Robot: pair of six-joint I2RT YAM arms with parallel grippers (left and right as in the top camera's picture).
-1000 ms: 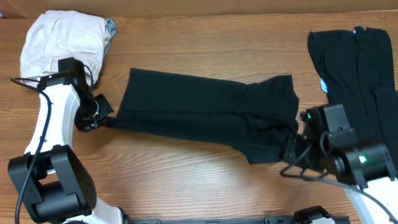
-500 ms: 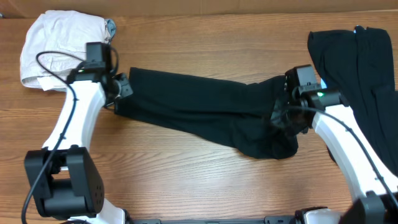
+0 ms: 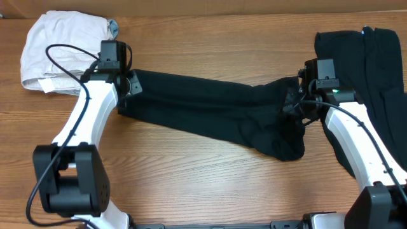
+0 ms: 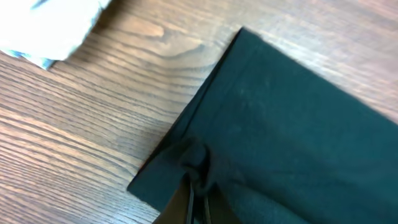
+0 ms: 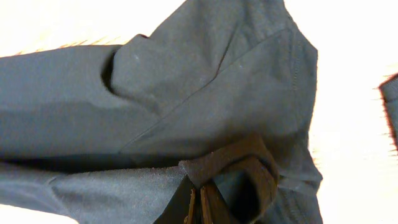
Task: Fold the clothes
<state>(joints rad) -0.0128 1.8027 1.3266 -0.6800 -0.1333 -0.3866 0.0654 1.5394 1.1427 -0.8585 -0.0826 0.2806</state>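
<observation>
Your left pincer [image 3: 131, 87] is pressed together on the black garment [image 3: 210, 117] and pinches a small bunch of cloth at the garment's left end. In the left wrist view the fabric puckers right at the tips. The rest lies flat ahead of the pincer and off to its right, with a straight edge running away from it. Your right pincer [image 3: 294, 105] is also clamped on the same garment, at the opposite end. The right wrist view shows a folded-over flap caught at the tips, with creased, layered fabric spreading ahead and to both sides. The garment runs as one long dark band from pincer to pincer across the wooden table [image 3: 210, 184], slanting slightly. It bulges into a rumpled lump just below the right pincer. On the outer side of the right pincer sits the black clothes pile [image 3: 372, 63], close by. The right arm crosses over the pile's edge, so you cannot tell whether the pile touches the held garment. On the outer side of the left pincer, near but apart from the garment, lies a white cloth [image 3: 60, 48]. Its corner shows at the upper left in the left wrist view. Both arms reach in from the near table edge, each bent toward its end of the garment.
</observation>
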